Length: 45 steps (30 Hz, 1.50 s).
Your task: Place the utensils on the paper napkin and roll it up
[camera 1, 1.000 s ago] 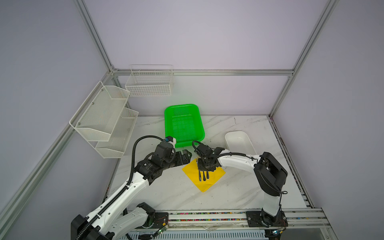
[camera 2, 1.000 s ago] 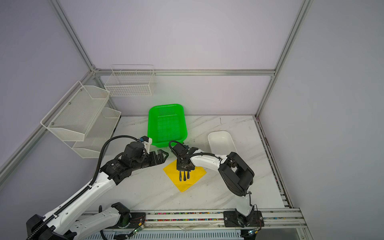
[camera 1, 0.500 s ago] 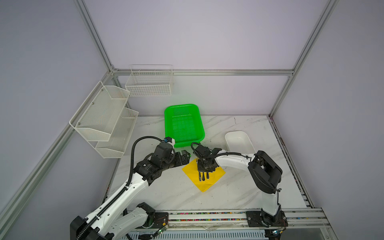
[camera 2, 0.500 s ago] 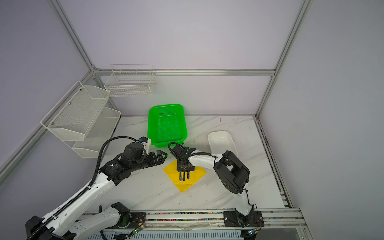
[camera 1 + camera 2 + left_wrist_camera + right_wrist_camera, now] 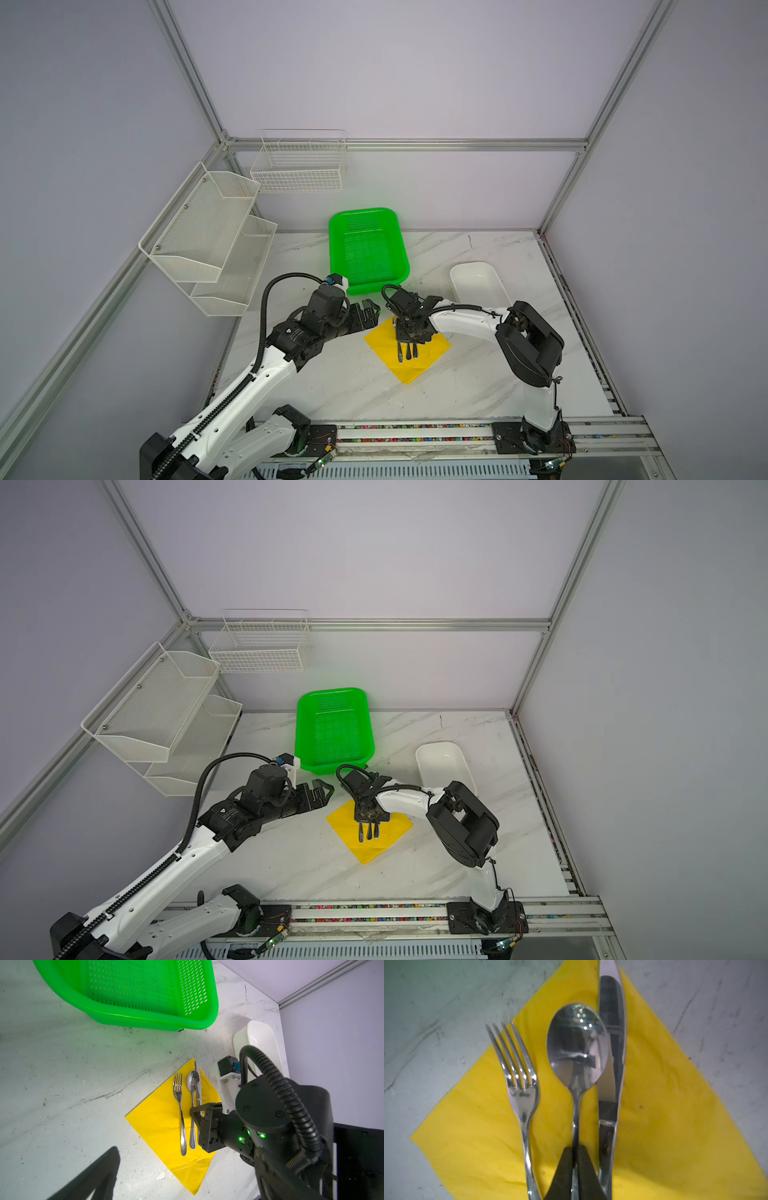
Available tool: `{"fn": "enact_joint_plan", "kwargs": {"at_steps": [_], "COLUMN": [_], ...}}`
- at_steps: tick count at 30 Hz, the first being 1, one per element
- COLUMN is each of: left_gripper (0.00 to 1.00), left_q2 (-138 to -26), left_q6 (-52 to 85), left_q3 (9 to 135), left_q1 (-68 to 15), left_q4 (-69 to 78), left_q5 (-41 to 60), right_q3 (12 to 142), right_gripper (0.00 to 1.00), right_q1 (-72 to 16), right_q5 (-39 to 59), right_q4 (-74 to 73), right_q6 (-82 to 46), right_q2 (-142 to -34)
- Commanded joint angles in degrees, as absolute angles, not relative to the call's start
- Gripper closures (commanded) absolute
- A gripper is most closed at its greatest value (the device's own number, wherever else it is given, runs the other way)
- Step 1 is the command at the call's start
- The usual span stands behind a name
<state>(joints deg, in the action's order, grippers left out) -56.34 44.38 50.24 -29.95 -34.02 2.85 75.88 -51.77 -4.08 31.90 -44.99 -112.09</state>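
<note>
The yellow paper napkin lies as a diamond on the marble table. On it, side by side, rest the utensils: the fork, the spoon and the knife. My right gripper reaches down over them, its dark fingers shut on the spoon's handle. The handle ends stick out in front of it. My left gripper hovers open just left of the napkin's far corner, holding nothing.
A green perforated basket stands just behind the napkin. A white tray sits at the right, next to the right arm. White wire racks hang on the left wall and another on the back wall.
The right arm's elbow has swung a little to the left while its gripper stayed over the utensils. The left arm has not moved.
</note>
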Motion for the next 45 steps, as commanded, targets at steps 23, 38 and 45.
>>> {"fn": "enact_joint_plan", "kwargs": {"at_steps": [23,38,45], "left_gripper": [0.0,0.0,0.0], "left_q2": [-47.2,-45.2,-45.5], "left_q6": [48.2,48.1,48.1], "left_q3": [46.4,45.7,45.4], "left_q1": [-29.4,-29.3,-29.4], "left_q4": [-35.7,-37.2,-37.1], "left_q5": [-7.1,-8.8,-8.3], "right_q3": [80.5,79.3,79.9], "right_gripper": [0.79,0.85,0.87], "right_q1": [-53.7,-53.7,-53.7], "right_q5": [-1.9,-4.0,-4.9], "right_q4": [32.5,31.5,32.5], "right_q6": [-43.0,-46.5,-47.3], "right_q2": [-113.5,-115.2,-116.0]}}
